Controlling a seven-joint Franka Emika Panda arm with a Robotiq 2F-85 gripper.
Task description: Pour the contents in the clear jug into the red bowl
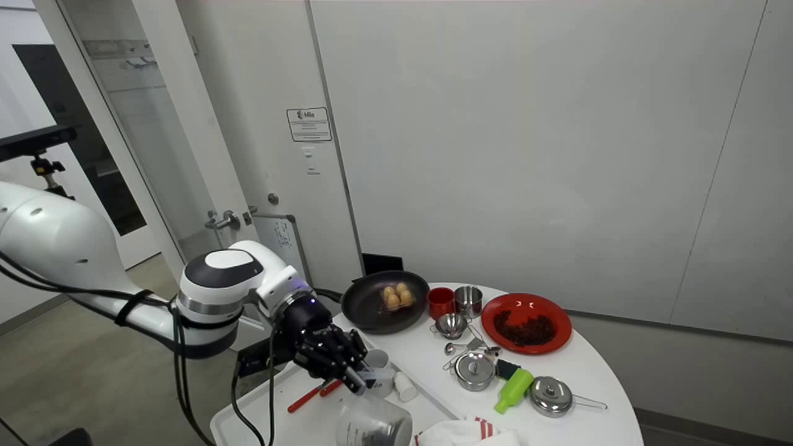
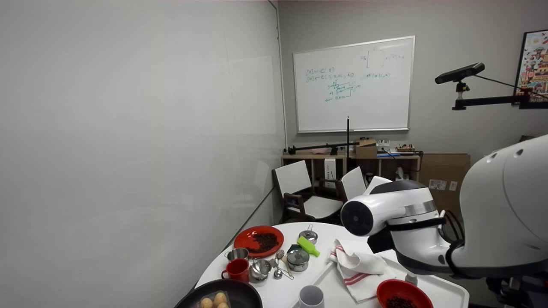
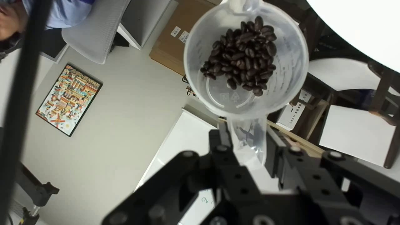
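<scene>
Clear jug [image 1: 375, 424], dark beans [image 3: 240, 59] inside: in an exterior view, seen against the white tray [image 1: 303, 427]; fingers [image 3: 216, 142] clamped on its handle [image 3: 248, 134]. Beyond, left to right: black pan [image 1: 359, 306] with eggs [image 1: 396, 296]; red cup [image 1: 440, 303]; shallow red bowl [image 1: 533, 305], dark contents [image 1: 526, 332], on the desk [image 1: 582, 371].

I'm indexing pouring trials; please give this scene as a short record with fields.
Gripper: shut on the handle of the clear jug
Jug contents: dark beans, heaped to one side
Deep red bowl: beside the striped towel, dark pieces inside
Shallow red bowl: on the white table, dark pieces inside
Black pan: holds brown eggs
Pour: not complete; the jug holds beans
</scene>
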